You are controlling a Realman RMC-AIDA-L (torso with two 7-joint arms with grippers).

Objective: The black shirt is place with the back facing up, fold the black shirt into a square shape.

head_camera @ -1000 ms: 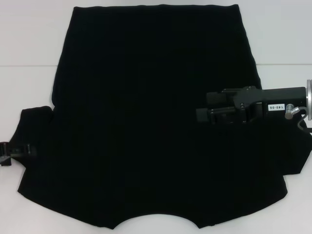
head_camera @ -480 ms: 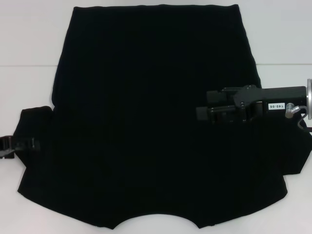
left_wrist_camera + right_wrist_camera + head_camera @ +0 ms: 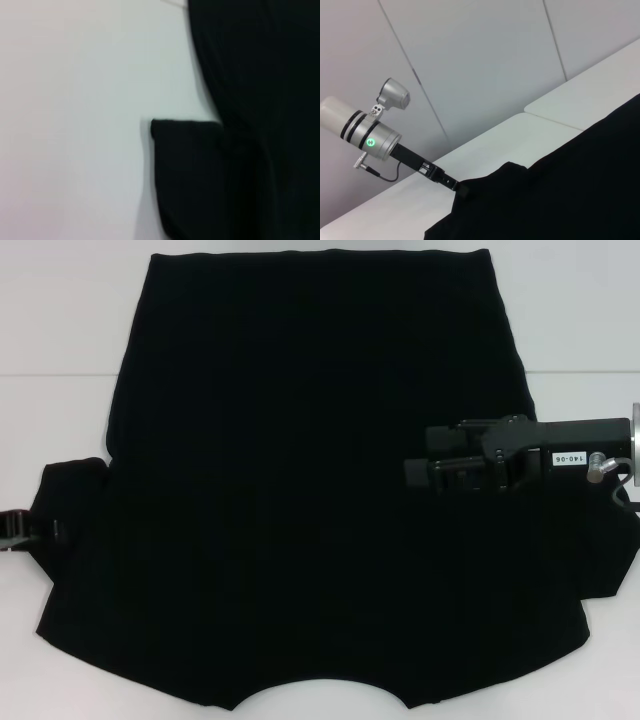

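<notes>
The black shirt [image 3: 320, 490] lies flat, unfolded. The left gripper [image 3: 18, 530] is at the left sleeve, not yet gripping it; the right gripper [image 3: 425, 472] hovers over the shirt, grip unclear.

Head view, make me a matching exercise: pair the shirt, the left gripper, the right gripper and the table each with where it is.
Things:
1. shirt
2. left gripper
3. right gripper
4. table

Places:
A. at the tip of the shirt's left sleeve
B. over the shirt's right side, pointing inward
C. beneath everything, white
D. spread flat, neckline nearest the robot

Pairs: 1-D, 2-A, 3-B, 4-C
</notes>
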